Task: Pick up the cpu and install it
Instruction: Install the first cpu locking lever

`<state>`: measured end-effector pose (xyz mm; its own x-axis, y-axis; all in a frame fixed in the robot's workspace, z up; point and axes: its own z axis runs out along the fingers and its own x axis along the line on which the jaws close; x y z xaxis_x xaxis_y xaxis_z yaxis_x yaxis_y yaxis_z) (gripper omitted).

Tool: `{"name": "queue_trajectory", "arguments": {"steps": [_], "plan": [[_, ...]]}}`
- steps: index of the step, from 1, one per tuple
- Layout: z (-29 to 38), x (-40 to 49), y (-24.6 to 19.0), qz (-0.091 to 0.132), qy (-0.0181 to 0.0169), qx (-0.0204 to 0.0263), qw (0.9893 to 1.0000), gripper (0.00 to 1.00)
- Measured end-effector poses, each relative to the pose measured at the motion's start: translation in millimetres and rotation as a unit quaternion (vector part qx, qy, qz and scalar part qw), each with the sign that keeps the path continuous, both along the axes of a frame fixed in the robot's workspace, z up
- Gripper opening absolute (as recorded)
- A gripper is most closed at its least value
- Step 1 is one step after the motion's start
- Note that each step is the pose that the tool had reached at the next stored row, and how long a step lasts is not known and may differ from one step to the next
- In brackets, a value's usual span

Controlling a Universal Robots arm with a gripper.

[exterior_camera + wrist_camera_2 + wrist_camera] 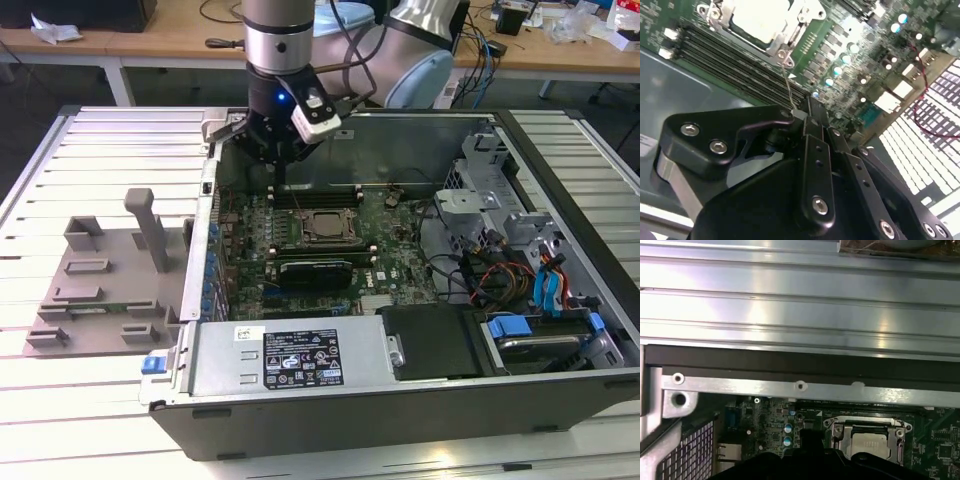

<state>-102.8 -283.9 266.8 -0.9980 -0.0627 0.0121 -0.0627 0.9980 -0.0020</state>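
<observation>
**Gripper above the socket inside the open computer case**

A pale, ribbed metal table [110, 150] carries the whole scene; wooden benches [150, 45] littered with cables and small gear run along the back of the room. On the table lies an open computer case [560, 390], its side removed and its motherboard [400, 250] facing up. A silver power-supply box [300, 360] with a black label sits along the near wall, and a drive cage [500, 200] with blue tabs and bundled wires fills the exterior view's right. Just beside the case, on the exterior view's left, rests a grey tray [100, 290] with raised fixtures and one upright post.

The gripper [278, 160] hangs from the arm just inside the case's far wall, over the memory slots [730, 60] and near the socket [322, 228]. In the second wrist view its black fingers [812, 125] appear pressed close together at the tips, with a thin wire lever [788, 85] from the socket frame running up to them; whether they pinch it cannot be told.

The cpu [760, 20], pale and square, lies inside the socket's metal frame in both wrist views, well below the gripper and apart from it. A black heatsink block [315, 270] sits just beside the socket on its near side.
</observation>
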Motion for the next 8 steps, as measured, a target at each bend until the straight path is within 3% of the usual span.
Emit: {"name": "queue_trajectory", "arguments": {"steps": [8], "plan": [[-1.4, 21.8, 0.0, 0.0, 0.0008, -0.0001, 1.0, 0.11]]}}
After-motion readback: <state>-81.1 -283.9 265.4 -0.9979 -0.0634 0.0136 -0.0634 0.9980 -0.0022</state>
